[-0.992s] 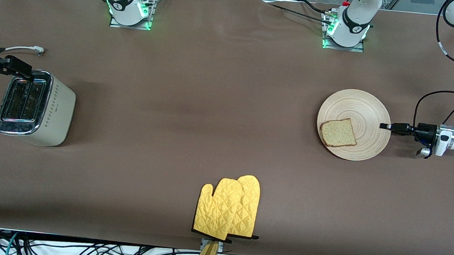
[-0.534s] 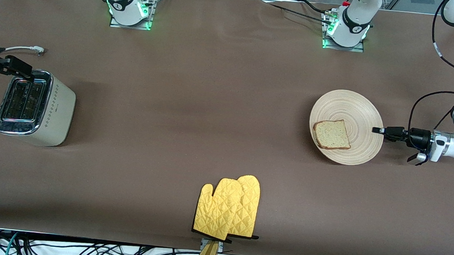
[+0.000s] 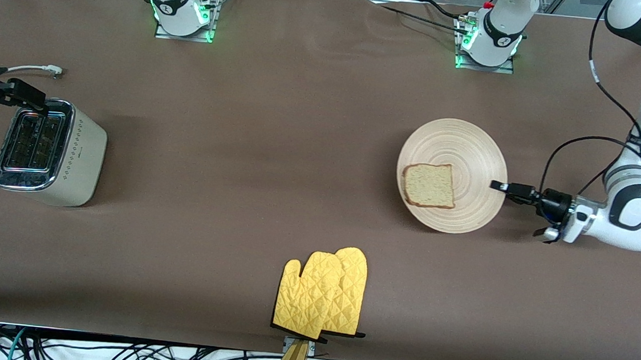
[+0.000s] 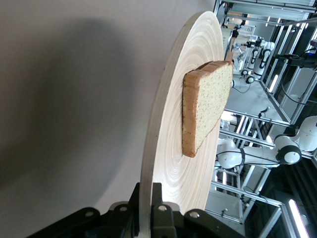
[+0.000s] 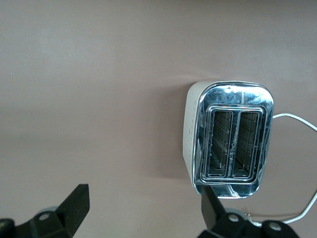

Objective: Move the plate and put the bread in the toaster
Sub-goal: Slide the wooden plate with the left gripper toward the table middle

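The plate (image 3: 451, 175) is clamped at its rim between the closed jaws of the left gripper (image 3: 504, 187), with the bread (image 3: 429, 185) lying loose on it, ahead of the jaws. If the plate is tilted, the bread could be lost. The right gripper (image 5: 143, 208) hangs with jaws wide and empty, the toaster (image 5: 229, 139) just ahead of them.

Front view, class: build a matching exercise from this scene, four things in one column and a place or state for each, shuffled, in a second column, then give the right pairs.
Things:
1. bread
2. plate
3. oven mitts
4. right pincer

Places or states:
A. open above the toaster
B. lying on the plate
C. rim clamped by the left pincer
D. nearest the front camera

Pairs: 1-B, 2-C, 3-D, 4-A
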Controlling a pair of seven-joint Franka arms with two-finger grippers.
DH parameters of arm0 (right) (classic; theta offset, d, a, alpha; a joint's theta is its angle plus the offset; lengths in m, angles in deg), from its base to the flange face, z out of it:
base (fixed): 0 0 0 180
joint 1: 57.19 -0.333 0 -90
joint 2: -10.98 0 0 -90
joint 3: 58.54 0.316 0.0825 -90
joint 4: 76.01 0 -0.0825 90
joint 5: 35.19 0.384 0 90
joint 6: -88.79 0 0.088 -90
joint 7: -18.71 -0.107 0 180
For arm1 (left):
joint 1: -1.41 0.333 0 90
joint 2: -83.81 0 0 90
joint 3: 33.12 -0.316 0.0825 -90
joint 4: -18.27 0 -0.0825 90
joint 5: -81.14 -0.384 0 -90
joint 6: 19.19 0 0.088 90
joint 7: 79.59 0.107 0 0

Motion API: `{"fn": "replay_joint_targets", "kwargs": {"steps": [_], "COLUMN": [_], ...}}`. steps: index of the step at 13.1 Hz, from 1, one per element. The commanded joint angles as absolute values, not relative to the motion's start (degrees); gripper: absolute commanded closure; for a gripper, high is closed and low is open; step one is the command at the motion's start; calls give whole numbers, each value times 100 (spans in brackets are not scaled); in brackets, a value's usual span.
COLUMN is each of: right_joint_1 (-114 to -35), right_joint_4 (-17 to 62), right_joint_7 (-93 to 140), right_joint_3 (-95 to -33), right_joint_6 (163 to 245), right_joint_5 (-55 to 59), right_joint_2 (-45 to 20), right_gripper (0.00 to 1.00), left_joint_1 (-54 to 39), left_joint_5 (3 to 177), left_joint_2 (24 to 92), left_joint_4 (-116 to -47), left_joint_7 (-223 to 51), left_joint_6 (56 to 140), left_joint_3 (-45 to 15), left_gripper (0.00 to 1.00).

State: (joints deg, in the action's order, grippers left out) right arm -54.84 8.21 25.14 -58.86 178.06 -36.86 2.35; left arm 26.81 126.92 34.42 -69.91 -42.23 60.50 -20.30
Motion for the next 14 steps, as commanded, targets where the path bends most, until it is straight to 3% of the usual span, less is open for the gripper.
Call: {"fn": "replay_joint_targets", "kwargs": {"steps": [1, 4, 7, 14], "right_joint_1": [-5429, -5429, -5429, -5499], "right_joint_4": [670, 679, 679, 679], "right_joint_7": [2522, 2513, 2539, 2557], "right_joint_3": [-5872, -5881, -5907, -5863], "right_joint_6": [17738, 17738, 17747, 17782], "right_joint_5": [-3581, -3581, -3581, -3721], "right_joint_2": [184, 184, 184, 52], "right_gripper": [0, 0, 0, 0], "left_joint_1": [2016, 1314, 311, -1000], "left_joint_5": [13245, 13570, 14369, 15154], "left_joint_2": [3503, 3494, 3521, 3451], "left_joint_4": [-6927, -7041, -7138, -7121], "left_joint_7": [-4706, -4927, -5094, -5417], "left_joint_6": [6104, 6911, 7405, 9179], "left_joint_3": [-2090, -2081, -2563, -2547], "left_gripper": [100, 100, 100, 100]}}
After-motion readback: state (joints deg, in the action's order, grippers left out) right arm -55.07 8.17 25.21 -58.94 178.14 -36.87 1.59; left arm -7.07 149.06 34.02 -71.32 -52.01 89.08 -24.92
